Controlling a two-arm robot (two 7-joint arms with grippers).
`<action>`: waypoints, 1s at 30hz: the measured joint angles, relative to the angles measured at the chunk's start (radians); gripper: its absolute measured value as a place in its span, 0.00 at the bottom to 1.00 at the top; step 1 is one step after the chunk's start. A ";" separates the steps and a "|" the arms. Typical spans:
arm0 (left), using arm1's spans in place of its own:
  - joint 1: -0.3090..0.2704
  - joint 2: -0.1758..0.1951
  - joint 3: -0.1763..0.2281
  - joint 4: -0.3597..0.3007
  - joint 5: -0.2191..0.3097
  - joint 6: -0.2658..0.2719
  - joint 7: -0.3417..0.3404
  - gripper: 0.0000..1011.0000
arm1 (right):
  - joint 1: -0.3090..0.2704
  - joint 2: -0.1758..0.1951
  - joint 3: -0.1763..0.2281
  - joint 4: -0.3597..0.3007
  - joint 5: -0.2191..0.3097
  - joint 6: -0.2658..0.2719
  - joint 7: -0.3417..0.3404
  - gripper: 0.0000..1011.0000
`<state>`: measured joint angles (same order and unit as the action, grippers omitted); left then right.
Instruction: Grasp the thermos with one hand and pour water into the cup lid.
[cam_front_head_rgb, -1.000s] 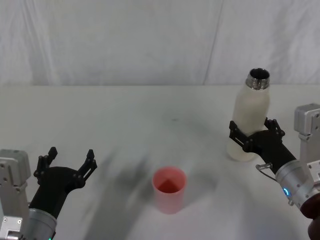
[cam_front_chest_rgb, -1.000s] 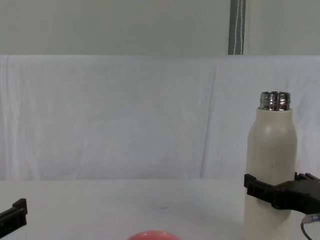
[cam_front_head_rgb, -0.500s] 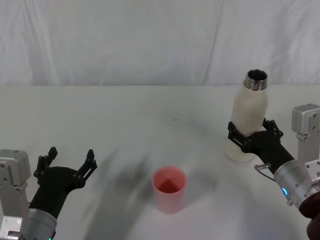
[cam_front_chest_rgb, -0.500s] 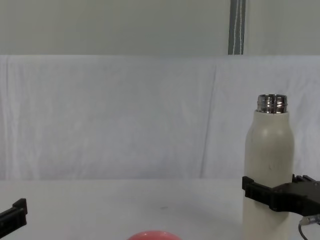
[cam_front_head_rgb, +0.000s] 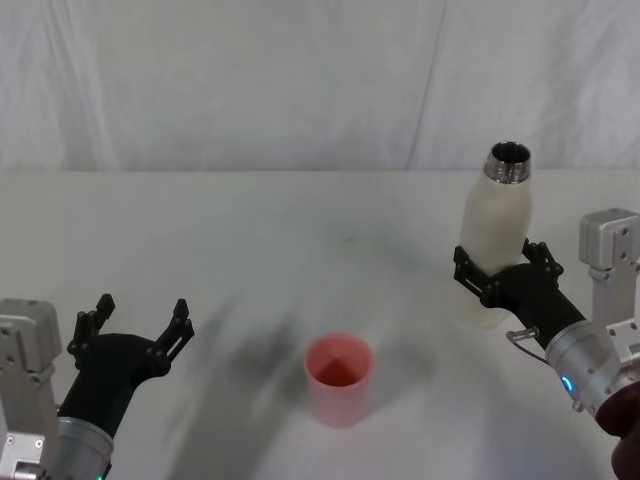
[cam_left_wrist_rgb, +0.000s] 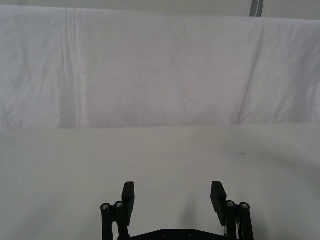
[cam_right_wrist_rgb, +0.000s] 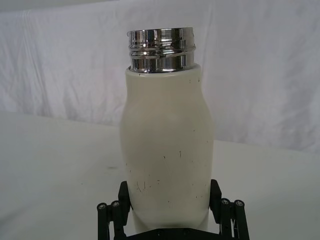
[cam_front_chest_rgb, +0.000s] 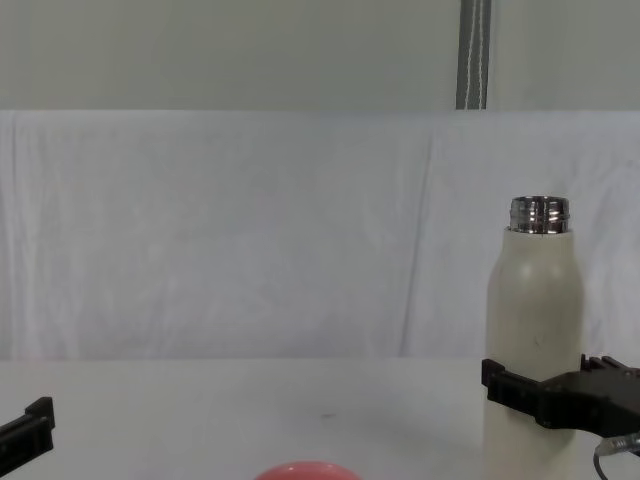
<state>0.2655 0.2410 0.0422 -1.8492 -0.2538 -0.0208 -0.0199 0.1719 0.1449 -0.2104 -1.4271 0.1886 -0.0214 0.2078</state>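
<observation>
The right gripper (cam_front_head_rgb: 503, 277) reaches forward at the table's right side, its black fingers (cam_right_wrist_rgb: 121, 196) pinching the lower body of the upright thermos (cam_front_head_rgb: 493, 236), whose open steel neck points up. The left gripper (cam_front_head_rgb: 136, 328) rests low at the near left, fingers spread with nothing between them. The pink cup (cam_front_head_rgb: 338, 379) lid stands at the near centre of the white table (cam_front_head_rgb: 300, 240), well apart from both.

Matt cream thermos (cam_right_wrist_rgb: 167, 150) (glossy steel neck), matt pink plastic cup lid.
</observation>
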 joint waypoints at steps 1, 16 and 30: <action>0.000 0.000 0.000 0.000 0.000 0.000 0.000 0.99 | 0.000 0.000 0.000 0.000 0.000 0.000 0.000 0.94; 0.000 0.000 0.000 0.000 0.000 0.000 0.000 0.99 | 0.000 0.000 0.001 0.000 0.000 0.000 0.001 0.94; 0.000 0.000 0.000 0.000 0.000 0.000 0.000 0.99 | -0.001 0.000 0.001 -0.001 0.000 0.000 0.001 0.99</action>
<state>0.2655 0.2410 0.0421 -1.8492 -0.2538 -0.0208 -0.0199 0.1707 0.1449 -0.2090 -1.4279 0.1885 -0.0211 0.2085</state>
